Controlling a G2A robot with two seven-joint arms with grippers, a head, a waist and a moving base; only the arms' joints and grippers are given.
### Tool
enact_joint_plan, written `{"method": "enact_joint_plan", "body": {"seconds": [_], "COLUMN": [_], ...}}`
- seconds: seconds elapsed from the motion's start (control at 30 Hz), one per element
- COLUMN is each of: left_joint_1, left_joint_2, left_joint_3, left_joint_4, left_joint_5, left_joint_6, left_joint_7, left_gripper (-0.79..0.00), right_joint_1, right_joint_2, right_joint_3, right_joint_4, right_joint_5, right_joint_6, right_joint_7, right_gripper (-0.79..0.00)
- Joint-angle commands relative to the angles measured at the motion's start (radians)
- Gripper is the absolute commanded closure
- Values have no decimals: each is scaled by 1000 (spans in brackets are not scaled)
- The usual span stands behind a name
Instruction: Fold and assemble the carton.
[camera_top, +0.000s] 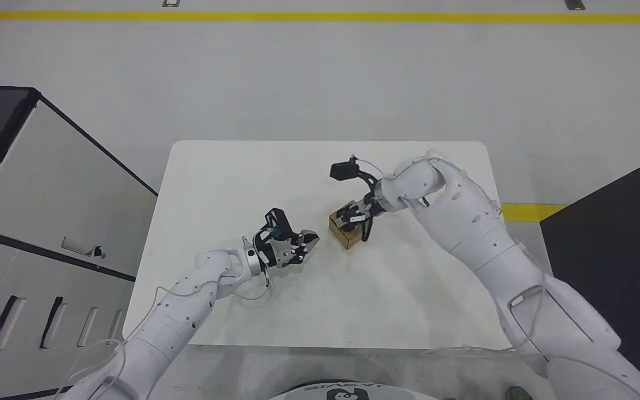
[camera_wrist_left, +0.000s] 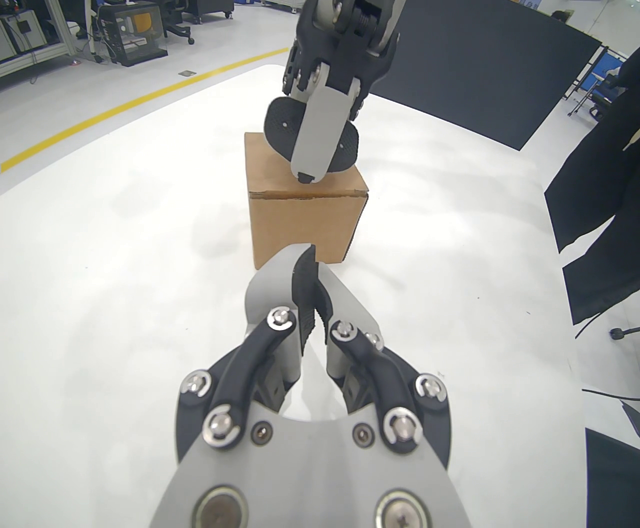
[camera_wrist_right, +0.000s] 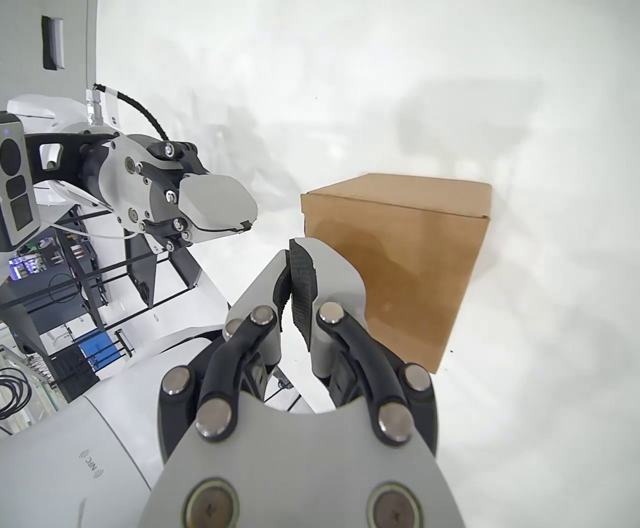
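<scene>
The carton (camera_wrist_left: 305, 220) stands closed on the bench (camera_top: 220, 200) (apparently assembled); the right gripper (camera_wrist_right: 298, 250), pressed together, touches its top; the left gripper (camera_wrist_left: 306, 260), also pressed together, holds nothing.

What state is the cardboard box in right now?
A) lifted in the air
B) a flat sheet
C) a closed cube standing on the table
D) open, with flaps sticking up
C: the carton stands on the table as a closed cube, flaps folded down, with the right pincer at its top.
</scene>
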Motion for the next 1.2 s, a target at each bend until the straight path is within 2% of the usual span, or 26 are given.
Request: {"method": "enact_joint_plan", "body": {"seconds": [0.0,0.93,1.17], "left_joint_1": [0,0,0], "left_joint_2": [0,0,0], "left_joint_3": [0,0,0], "left_joint_4": [0,0,0], "left_joint_5": [0,0,0], "left_joint_6": [0,0,0], "left_joint_7": [0,0,0], "left_gripper": [0,0,0], "right_joint_1": [2,39,23], "right_joint_2": [-2,-25,-15], "right_joint_3": [-7,-53,-4], "right_joint_4": [1,46,33], "right_joint_5": [-4,7,46], "right_joint_6": [3,22,7], "right_joint_7": [0,5,-72], "right_gripper": [0,0,0]}}
